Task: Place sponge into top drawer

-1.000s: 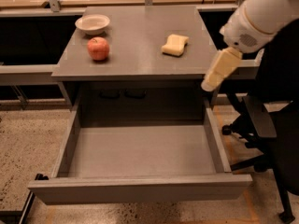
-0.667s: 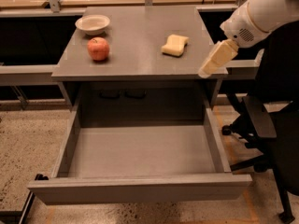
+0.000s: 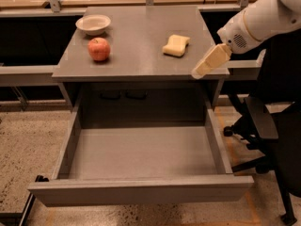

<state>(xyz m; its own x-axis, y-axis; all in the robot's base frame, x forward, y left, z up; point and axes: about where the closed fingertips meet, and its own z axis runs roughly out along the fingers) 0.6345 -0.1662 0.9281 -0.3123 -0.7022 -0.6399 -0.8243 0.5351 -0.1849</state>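
a: grey worktop [image 3: 141, 60] on a grey cabinet, speckled floor, dark chair [image 3: 275, 121] to the right. condition of the top drawer?

b: top drawer [image 3: 141, 192] stands pulled out toward the near side, open from above. nothing further is required there.

a: location of the sponge?

b: sponge [image 3: 176, 45] lies flat on the worktop, right of centre and a little toward the near side. an apple [image 3: 99, 49] and a bowl [image 3: 93, 23] sit well apart to the left and do not obstruct.

a: end effector?

b: end effector [image 3: 207, 64] hangs over the near right corner of the worktop. it is near the sponge but apart from it, to its right and nearer. it carries nothing. whether it is wide or narrow, i cannot tell.

a: step in hand?

b: judged as the approach to the pick, with the grasp not yet made. the next move calls for travel left and far to sit above the sponge, then a descent and a gentle close across the soft block. after that comes a lift and a carry nearward over the open drawer.
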